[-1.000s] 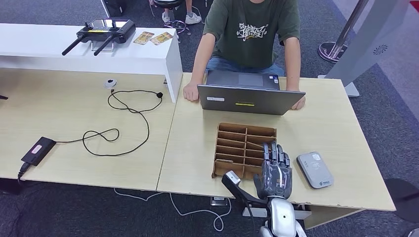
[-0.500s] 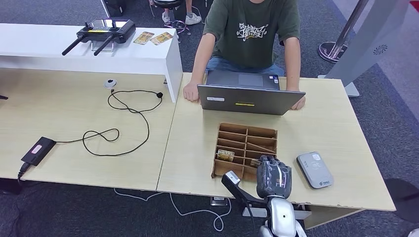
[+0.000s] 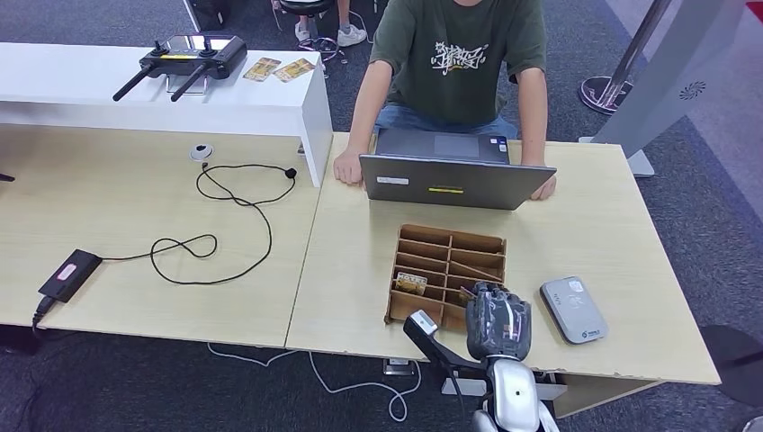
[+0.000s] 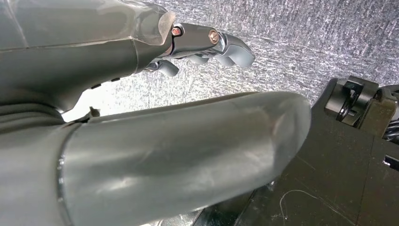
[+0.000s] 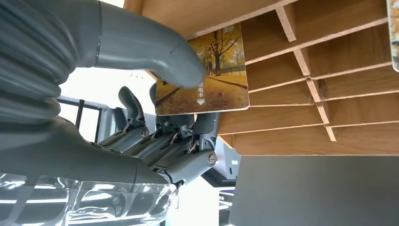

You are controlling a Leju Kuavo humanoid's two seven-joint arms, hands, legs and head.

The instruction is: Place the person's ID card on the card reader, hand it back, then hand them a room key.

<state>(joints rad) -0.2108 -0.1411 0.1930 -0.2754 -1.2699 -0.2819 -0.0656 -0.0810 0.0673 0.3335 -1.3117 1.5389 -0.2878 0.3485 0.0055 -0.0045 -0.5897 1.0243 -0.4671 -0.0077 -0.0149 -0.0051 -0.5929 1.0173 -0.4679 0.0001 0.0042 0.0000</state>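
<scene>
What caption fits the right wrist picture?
Right hand pinches a room key beside the wooden card rack.

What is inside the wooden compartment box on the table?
The wooden compartment box holds one card; the right hand pinches another card and covers the compartments beneath it.

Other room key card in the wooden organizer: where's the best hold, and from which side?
Judging by the head view, pinch the room key card by its raised top edge, coming from above: it stands between dividers of the wooden organizer, which cover its lower part.
</scene>
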